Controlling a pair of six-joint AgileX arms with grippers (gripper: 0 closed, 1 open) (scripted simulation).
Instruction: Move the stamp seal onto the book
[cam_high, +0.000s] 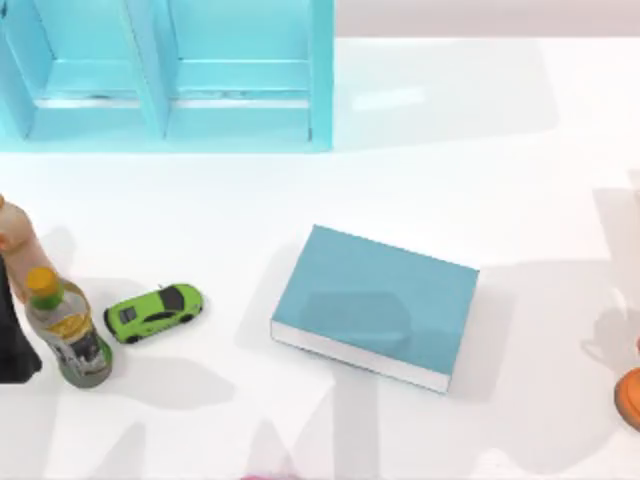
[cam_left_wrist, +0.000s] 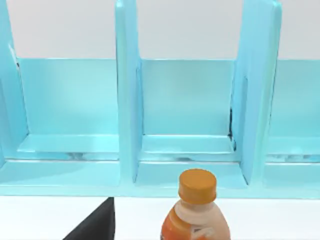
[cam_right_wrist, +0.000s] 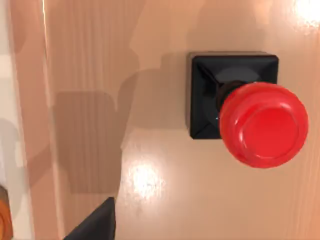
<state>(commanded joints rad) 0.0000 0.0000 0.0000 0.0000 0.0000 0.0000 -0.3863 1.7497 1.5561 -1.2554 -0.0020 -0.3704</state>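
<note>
We cannot tell whether either gripper is open or closed. Of the left gripper (cam_left_wrist: 95, 225) we see just a dark wedge at the edge of the left wrist view, and the right gripper (cam_right_wrist: 95, 225) shows the same kind of dark wedge in the right wrist view.

The right wrist camera looks straight down on the stamp seal (cam_right_wrist: 245, 112). It stands upright, its red knob above the black square base, on a glossy wooden surface (cam_right_wrist: 150, 60) and not on the book. A pale strip of counter (cam_right_wrist: 5, 100) borders that wood, with a sliver of an orange round thing (cam_right_wrist: 4, 220) beside it.

The left wrist camera faces the light-blue shelf unit (cam_left_wrist: 125, 100), with an orange-capped bottle (cam_left_wrist: 197, 210) standing just before it.

In the top view, the teal book (cam_high: 375, 300) lies flat at the centre of the white counter (cam_high: 250, 210), slightly turned. A green toy car (cam_high: 155, 312) sits well to its left, near a yellow-capped bottle (cam_high: 68, 335) at the lower left. The shelf unit fills the upper left, and the orange round thing rests at the right edge.
</note>
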